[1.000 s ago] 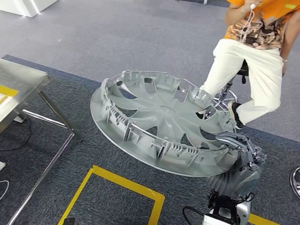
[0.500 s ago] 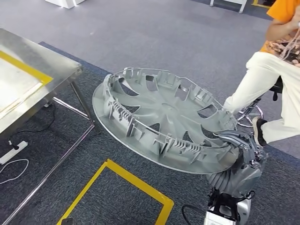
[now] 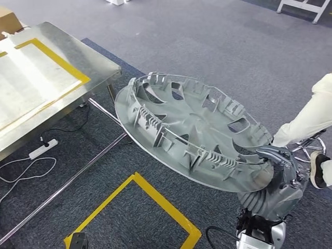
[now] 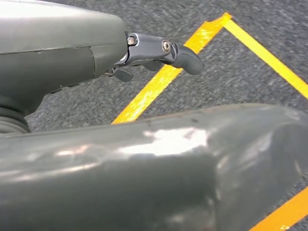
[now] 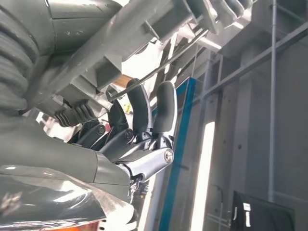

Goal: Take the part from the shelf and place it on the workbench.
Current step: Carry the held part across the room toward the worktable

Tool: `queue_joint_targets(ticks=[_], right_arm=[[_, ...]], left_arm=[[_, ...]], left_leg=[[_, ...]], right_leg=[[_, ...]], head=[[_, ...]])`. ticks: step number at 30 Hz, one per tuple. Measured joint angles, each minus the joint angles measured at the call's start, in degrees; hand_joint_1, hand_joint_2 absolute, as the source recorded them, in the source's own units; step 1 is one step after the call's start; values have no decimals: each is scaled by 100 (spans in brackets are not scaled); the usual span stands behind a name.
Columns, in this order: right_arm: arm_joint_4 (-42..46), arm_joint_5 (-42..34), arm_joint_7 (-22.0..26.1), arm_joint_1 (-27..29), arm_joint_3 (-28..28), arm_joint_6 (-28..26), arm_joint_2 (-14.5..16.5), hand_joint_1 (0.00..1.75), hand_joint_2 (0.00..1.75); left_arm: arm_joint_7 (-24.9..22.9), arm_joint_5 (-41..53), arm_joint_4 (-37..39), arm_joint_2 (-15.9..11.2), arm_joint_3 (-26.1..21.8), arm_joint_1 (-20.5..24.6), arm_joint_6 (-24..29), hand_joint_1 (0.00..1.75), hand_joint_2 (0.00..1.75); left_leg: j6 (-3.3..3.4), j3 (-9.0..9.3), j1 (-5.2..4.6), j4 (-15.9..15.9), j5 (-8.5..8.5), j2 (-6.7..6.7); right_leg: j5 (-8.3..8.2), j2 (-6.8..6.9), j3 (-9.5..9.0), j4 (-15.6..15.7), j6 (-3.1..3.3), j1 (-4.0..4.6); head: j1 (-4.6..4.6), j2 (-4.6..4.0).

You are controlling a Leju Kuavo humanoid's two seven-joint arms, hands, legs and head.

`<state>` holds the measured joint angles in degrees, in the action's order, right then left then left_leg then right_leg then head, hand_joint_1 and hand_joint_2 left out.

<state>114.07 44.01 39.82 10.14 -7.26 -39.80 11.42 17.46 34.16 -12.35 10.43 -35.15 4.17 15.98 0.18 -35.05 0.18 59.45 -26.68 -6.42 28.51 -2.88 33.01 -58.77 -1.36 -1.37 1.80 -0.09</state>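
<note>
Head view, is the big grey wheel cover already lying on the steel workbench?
No, the wheel cover is held up over the carpet by the right hand at its rim, apart from the workbench.

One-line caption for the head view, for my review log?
Right hand grips the rim of a large grey wheel cover, held above dark carpet beside the steel workbench; a seated person's leg is nearby.

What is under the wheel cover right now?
Under the wheel cover lie dark carpet and yellow floor tape; the right hand grips its near edge. The floor directly beneath is covered.
</note>
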Motion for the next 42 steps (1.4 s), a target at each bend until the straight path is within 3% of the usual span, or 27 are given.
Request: queue_joint_targets(ticks=[2,3,5,6,7,8,10,12,14,15,17,18,20,21,22,24,26,28,31,33,35,36,37,38,40,42], right_arm=[[26,-9,2,-4,13,-2,9,175,175],[40,-11,2,-7,23,-4,14,175,175],[52,1,2,-17,49,-4,30,175,175],[52,17,2,-27,64,-4,42,175,175],[51,37,2,-40,78,-3,58,175,175],[51,58,2,-59,92,-3,74,175,175],[52,86,3,-109,117,-3,102,175,175],[54,90,3,-139,139,-5,119,175,175],[54,90,2,-155,152,-6,130,175,175],[54,90,1,-165,154,-4,135,175,175],[58,82,4,-174,155,-2,140,175,175],[61,68,5,-176,156,-1,140,175,175],[65,17,4,-168,161,-1,139,175,175],[65,-8,3,-156,164,-1,139,175,175],[64,-27,3,-139,165,-1,139,175,175],[63,-37,3,-112,148,-1,139,175,175],[56,-33,5,-107,97,-1,139,175,175],[39,-31,6,-97,31,-1,139,175,175],[-1,-18,2,-82,-43,-1,139,175,175],[-44,21,3,-85,-96,-1,139,175,175],[-109,104,3,-85,-158,-1,139,175,175],[-146,145,3,-83,-183,-1,139,175,175],[-180,173,3,-82,-204,-1,139,175,175],[-213,183,2,-79,-222,0,139,175,175],[-257,174,1,-79,-264,0,139,175,175],[-290,163,0,-82,-307,-2,135,175,175]], left_arm=[[-12,2,0,9,0,-2,-18,0,0],[-4,2,0,18,0,0,-40,0,0],[50,0,0,25,0,-4,-116,0,0],[100,-2,0,27,-1,-12,-175,0,0],[151,-7,-1,28,-1,-19,-229,0,0],[196,-12,-1,28,-2,-23,-277,0,0],[248,-20,-4,27,-2,-15,-329,0,0],[269,-22,-6,27,-2,2,-340,0,0],[287,-26,-7,27,-2,-1,-345,0,0],[307,-36,-8,26,-4,-13,-354,0,0],[360,-54,-11,24,-9,-6,-377,0,0],[384,-55,-13,24,-11,10,-391,0,0],[407,-37,-16,21,-12,43,-403,0,0],[410,-28,-17,17,-12,48,-407,0,0],[410,-22,-21,10,-13,47,-408,0,0],[399,-8,-29,-5,-16,43,-408,0,0],[380,15,-34,-19,-20,45,-400,0,0],[356,41,-37,-31,-22,41,-389,0,0],[349,68,-43,-53,-28,33,-381,0,0],[370,103,-46,-62,-64,30,-385,0,0],[381,157,-46,-53,-118,6,-404,0,0],[373,185,-46,-48,-137,-16,-411,0,0],[362,211,-46,-42,-148,-40,-416,0,0],[349,229,-46,-38,-154,-61,-416,0,0],[333,240,-46,-37,-161,-81,-417,0,0],[343,232,-46,-42,-168,-76,-429,0,0]], left_leg=[[-57,-144,-11,342,-216,268],[-85,-298,-14,685,-396,432],[-120,-635,9,1412,-694,549],[-126,-714,16,1588,-711,560],[-124,-687,19,1539,-613,567],[-111,-556,18,1279,-427,591],[-45,-169,-34,503,-67,837],[27,36,-106,39,27,1071],[72,31,-125,-25,-5,1021],[96,31,-112,-43,5,958],[154,48,-70,-85,31,827],[174,54,-54,-94,41,761],[192,54,-44,-93,45,629],[198,61,-44,-92,43,571],[200,73,-44,-91,37,519],[190,113,-41,-87,11,435],[146,127,-59,-60,-26,388],[90,110,-71,-42,-39,371],[9,89,-53,20,-106,409],[-57,-96,-38,461,-385,489],[-105,-436,-16,1219,-740,529],[-117,-557,-6,1491,-820,533],[-119,-589,0,1565,-789,535],[-113,-518,4,1418,-656,538],[-71,-146,-1,652,-271,572],[-23,139,-27,48,-98,615]], right_leg=[[14,152,-43,22,61,-14],[30,232,-59,24,87,-3],[57,397,-80,23,116,13],[71,472,-92,22,119,16],[85,541,-107,22,117,19],[100,604,-130,22,110,21],[139,720,-178,20,80,39],[170,828,-196,17,33,69],[189,944,-210,29,-24,83],[219,925,-211,19,-57,77],[404,681,-87,-247,-106,52],[557,511,73,-553,-121,38],[824,348,495,-1317,-140,30],[834,324,658,-1553,-146,31],[725,314,732,-1582,-148,31],[245,302,572,-1011,-134,25],[-65,265,284,-317,-105,24],[-77,231,162,-71,-57,38],[-87,249,133,-24,41,30],[-86,291,116,-8,99,16],[-75,325,114,-9,127,20],[-72,334,112,-9,131,21],[-69,339,109,-9,132,22],[-67,342,102,-9,130,22],[-58,347,85,-10,117,24],[-49,353,85,-13,73,42]], head=[[-37,0],[-55,0],[-67,0],[-67,0],[-69,0],[-69,0],[-70,0],[-68,0],[-67,0],[-62,0],[-52,0],[-38,0],[-12,0],[-8,0],[-6,0],[-5,0],[-9,0],[-18,0],[-33,0],[-62,0],[-83,0],[-83,0],[-84,0],[-84,0],[-84,0],[-80,0]])
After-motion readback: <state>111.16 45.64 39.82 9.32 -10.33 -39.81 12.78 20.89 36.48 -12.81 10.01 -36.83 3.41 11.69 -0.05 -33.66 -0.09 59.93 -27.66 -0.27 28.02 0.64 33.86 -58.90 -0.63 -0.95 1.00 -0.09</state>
